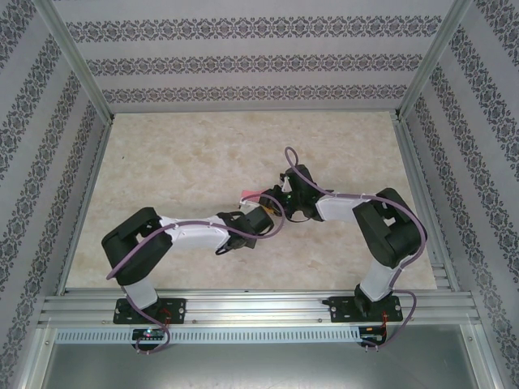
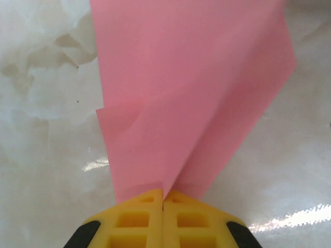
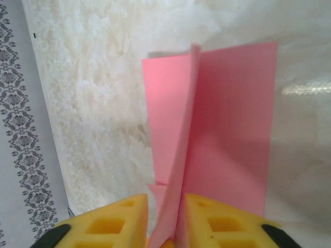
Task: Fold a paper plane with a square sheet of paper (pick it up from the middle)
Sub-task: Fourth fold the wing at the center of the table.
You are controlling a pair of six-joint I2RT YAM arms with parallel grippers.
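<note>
- First, at the near edge, a metal rail [image 1: 259, 309] carries both arm bases, left arm [image 1: 142, 247] on the left and right arm [image 1: 389, 231] on the right.
- Both arms reach inward and meet just past the middle of the table [image 1: 178, 162], a pale marbled surface.
- The left gripper [image 1: 255, 212] comes in from the left; in its wrist view its yellow fingers [image 2: 137, 219] are pressed together, clamping the bottom edge of the pink paper [image 2: 191, 93] right at the seam between them [image 2: 163, 199].
- From that pinch the paper fans upward and away, with a crease running to the seam and an overlapping flap on its left side.
- The right gripper [image 1: 274, 199] comes in from the right, very close to the left one.
- In its wrist view the right gripper [image 3: 166, 209] has a raised fold of the paper [image 3: 227, 129] between its yellow fingers [image 3: 222, 222]; the fold stands on edge like a ridge, with flatter panels on either side.
- Seen from above, only a small pink corner of the paper [image 1: 249, 196] peeks out between the two grippers, above the table.
- Beyond, patterned walls [image 1: 243, 61] close in the far side and both flanks.
</note>
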